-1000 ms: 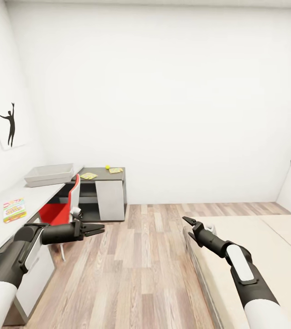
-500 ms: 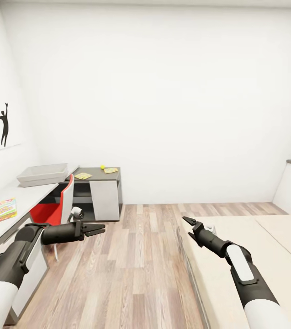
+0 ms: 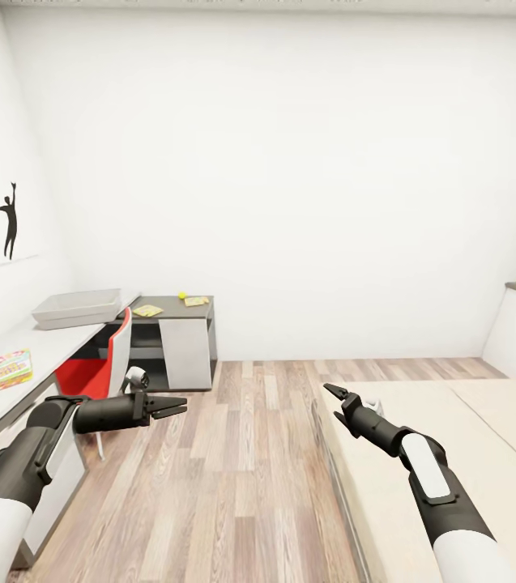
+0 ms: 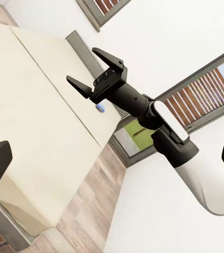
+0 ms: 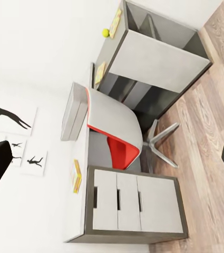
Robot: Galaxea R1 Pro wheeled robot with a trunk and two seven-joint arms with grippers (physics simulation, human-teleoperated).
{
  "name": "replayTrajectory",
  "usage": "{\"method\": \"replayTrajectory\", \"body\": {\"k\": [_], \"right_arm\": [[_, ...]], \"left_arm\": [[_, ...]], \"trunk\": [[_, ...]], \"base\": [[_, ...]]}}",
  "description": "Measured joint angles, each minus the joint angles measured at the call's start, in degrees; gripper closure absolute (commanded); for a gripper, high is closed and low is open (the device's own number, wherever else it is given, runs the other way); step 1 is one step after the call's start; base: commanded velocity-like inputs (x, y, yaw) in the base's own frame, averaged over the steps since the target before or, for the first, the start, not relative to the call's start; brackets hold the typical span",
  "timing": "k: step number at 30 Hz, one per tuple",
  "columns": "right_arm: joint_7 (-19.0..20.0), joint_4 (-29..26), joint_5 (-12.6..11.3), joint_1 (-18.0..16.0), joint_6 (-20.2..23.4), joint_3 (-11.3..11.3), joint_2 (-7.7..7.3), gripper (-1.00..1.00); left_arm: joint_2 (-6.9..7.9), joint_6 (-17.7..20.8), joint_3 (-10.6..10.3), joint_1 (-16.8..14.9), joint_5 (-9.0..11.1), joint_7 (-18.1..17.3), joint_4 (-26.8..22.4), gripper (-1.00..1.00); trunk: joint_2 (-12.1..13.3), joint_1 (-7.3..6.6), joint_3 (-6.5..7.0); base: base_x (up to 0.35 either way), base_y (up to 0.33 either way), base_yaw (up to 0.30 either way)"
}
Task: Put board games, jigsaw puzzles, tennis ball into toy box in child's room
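Note:
The grey toy box [image 3: 77, 308] [image 5: 72, 110] sits on the white table [image 3: 55, 348] along the left wall. One board game [image 3: 11, 369] [image 5: 77, 175] lies nearer me on that table. On the dark desk end lie two jigsaw puzzles [image 3: 147, 310] [image 3: 196, 301] and the tennis ball [image 3: 182, 295] [image 5: 105, 33]. The cream bed [image 3: 468, 437] [image 4: 32, 121] fills the lower right. My left gripper [image 3: 183, 405] hangs open over the floor beside the chair. My right gripper [image 3: 330, 402] [image 4: 81, 65] is open above the bed's far left corner. Both are empty.
A red swivel chair [image 3: 95, 374] [image 5: 119, 145] stands tucked at the table. A white drawer unit [image 5: 127, 203] sits under the table's near end. Wood-plank floor [image 3: 241, 470] runs between table and bed. Black silhouette pictures [image 3: 6, 220] hang on the left wall.
The whole view has swung a little to the right since a second ago, so the table sits further left. Both arms hold the same pose, grippers still open.

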Motion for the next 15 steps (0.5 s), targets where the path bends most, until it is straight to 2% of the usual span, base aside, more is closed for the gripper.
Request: {"method": "replayTrajectory", "body": {"k": [15], "right_arm": [[0.0,0.0,0.0,0.0,0.0,0.03,0.0,-1.0]], "left_arm": [[0.0,0.0,0.0,-0.01,0.0,0.0,0.0,-1.0]], "trunk": [[0.0,-0.01,0.0]], "base": [[-0.01,-0.01,0.0]]}}
